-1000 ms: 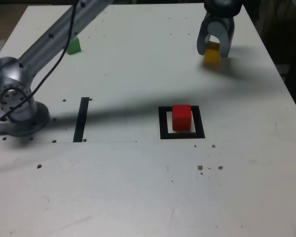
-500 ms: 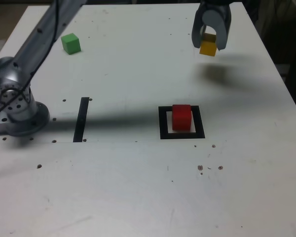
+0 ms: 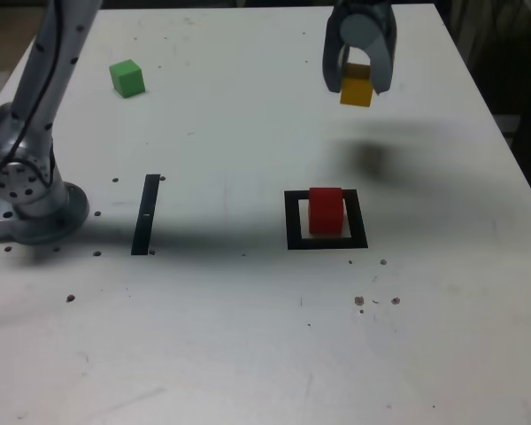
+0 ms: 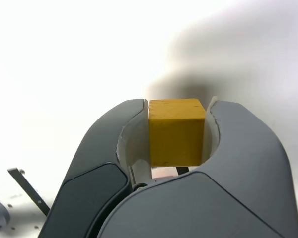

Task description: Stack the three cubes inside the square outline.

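Note:
My gripper [image 3: 357, 81] hangs in the air at the far right of the table in the exterior view, shut on the yellow cube [image 3: 356, 90]. The wrist view shows the yellow cube [image 4: 176, 131] clamped between both grey fingers [image 4: 109, 148]. The red cube [image 3: 326, 211] sits inside the square outline [image 3: 292, 221], nearer the camera than the gripper and below it. The green cube [image 3: 126, 77] rests on the table at the far left of the exterior view.
The arm's silver base [image 3: 26, 190] stands at the exterior view's left edge. A thin black strip [image 3: 146, 212] lies on the white table [image 3: 248, 336] between the base and the outline. Dark floor shows beyond the table's right edge [image 3: 513, 150].
The gripper has lifted the yellow cube off the table and carried it toward the exterior view's left. The arm's link has swung left, uncovering the green cube.

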Robot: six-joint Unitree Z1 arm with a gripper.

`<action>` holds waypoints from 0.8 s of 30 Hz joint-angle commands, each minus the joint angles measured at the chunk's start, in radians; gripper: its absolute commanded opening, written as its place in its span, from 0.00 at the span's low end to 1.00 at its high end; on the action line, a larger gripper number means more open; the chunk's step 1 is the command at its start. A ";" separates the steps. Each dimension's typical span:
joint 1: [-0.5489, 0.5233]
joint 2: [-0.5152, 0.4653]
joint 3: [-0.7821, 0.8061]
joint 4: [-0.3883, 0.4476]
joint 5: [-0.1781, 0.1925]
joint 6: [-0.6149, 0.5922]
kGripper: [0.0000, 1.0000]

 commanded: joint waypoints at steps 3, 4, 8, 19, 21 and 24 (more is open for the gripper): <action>-0.042 -0.044 0.050 -0.011 -0.011 -0.064 0.32; -0.053 -0.053 0.061 -0.013 -0.014 -0.080 0.32; -0.099 -0.092 0.103 -0.020 -0.025 -0.144 0.32; -0.201 -0.180 0.256 -0.070 -0.047 -0.306 0.32; -0.221 -0.189 0.286 -0.088 -0.048 -0.334 0.32; -0.249 -0.198 0.321 -0.112 -0.045 -0.370 0.32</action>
